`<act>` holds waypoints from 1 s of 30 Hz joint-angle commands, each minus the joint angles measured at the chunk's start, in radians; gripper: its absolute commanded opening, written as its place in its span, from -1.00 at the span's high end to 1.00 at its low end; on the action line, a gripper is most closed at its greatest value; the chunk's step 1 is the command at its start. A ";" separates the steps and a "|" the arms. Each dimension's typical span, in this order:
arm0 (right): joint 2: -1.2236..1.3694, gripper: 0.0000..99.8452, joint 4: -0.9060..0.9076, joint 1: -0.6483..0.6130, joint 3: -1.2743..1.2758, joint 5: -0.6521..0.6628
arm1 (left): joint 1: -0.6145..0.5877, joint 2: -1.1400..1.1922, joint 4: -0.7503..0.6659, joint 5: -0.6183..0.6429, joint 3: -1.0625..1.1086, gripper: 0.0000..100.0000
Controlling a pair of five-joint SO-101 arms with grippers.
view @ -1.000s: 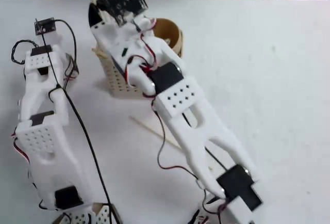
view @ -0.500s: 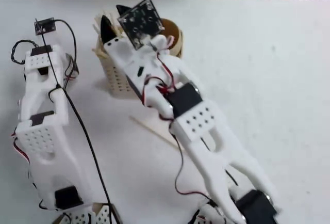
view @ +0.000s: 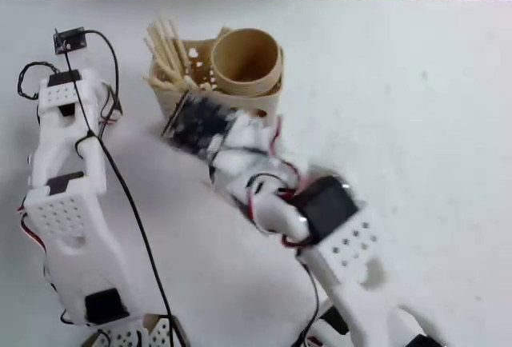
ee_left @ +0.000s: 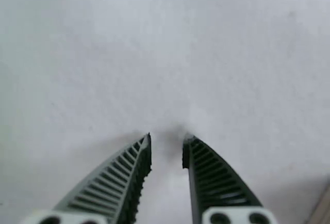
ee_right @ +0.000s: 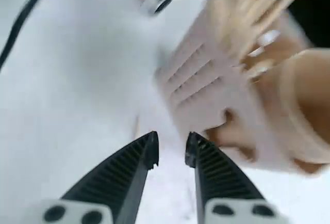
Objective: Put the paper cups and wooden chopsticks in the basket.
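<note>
Basket [view: 268, 105] sits toward the far side of the white desk [view: 400, 107], roughly centre. Inside it: a bundle of wooden chopsticks [view: 168, 51] standing at a lean in the end nearer the left arm [view: 68, 171], and a brown paper cup [view: 246, 61] upright in the other end, mouth up. Right arm [view: 336, 235] lies stretched across the desk from the near edge, its wrist end just in front of the basket's near wall. From its wrist camera, the right gripper [ee_right: 171, 152] hangs low over the desk just short of the basket; fingers [ee_right: 129, 172] narrow, a slim gap between the tips, nothing held. The same view has the slotted basket wall [ee_right: 201, 87], the chopstick ends [ee_right: 258, 7] and the cup's side [ee_right: 304, 110] all close ahead. A thin tan sliver [ee_right: 136, 126] lies on the desk just beyond one fingertip; possibly a loose chopstick, cannot be sure. Left arm is folded back along its own side of the desk, well apart from the basket. Left gripper [ee_left: 166, 149] points down at bare desk; fingers [ee_left: 129, 177] narrow, a small gap at the tips, empty.
</note>
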 commanded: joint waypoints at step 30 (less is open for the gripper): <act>0.565 0.97 -0.472 0.101 0.394 0.029 | -0.008 -0.004 -0.012 -0.002 -0.002 0.76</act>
